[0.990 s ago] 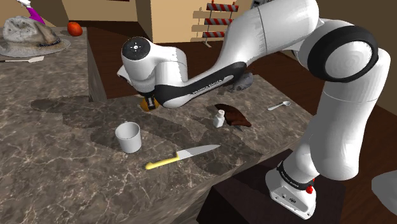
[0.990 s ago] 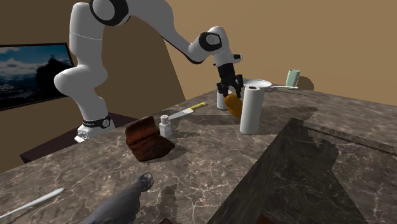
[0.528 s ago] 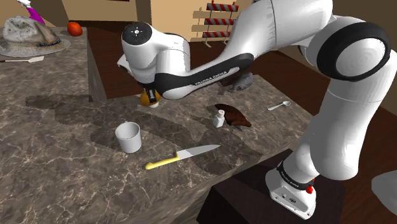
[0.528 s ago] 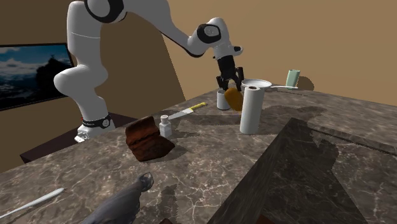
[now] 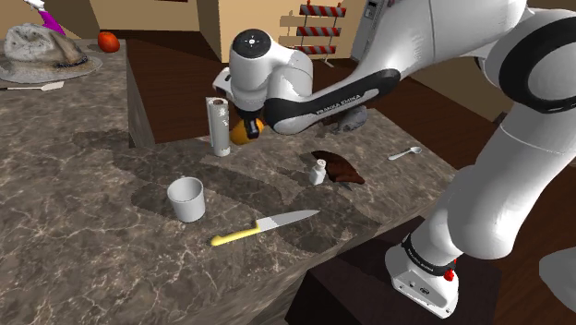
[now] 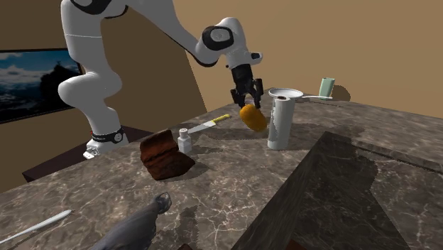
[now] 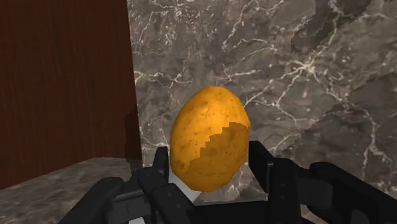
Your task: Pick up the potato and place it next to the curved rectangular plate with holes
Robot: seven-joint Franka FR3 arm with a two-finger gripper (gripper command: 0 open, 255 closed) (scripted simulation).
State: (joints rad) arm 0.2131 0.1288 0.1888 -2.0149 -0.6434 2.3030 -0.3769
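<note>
Dark marble counter [image 5: 83,240] carries a white cup [image 5: 186,198], w/ a yellow-handled knife [image 5: 266,227] lying near it, closer to the front edge. Upright white paper roll [image 5: 218,126] stands further back. Small white shaker [image 5: 318,173] & spoon [image 5: 404,153] sit apart at shoulder view's right. Grey hat [image 5: 37,51] + red thing [image 5: 109,41] at upper left.

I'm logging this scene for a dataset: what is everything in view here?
potato: one, orange-yellow, in the claw
roll: one, white, upright beside the potato
cup: one, white, on the counter
knife: one, yellow-handled, near the cup
curved plate: one, brown, on the counter
bottle: one, white, beside the curved plate
spoon: one, pale, counter's edge
pan: one, white, behind the roll
hat: one, grey, shoulder view's upper left
arm: one, white, over the counter
claw: one, black, shut on the potato
</note>
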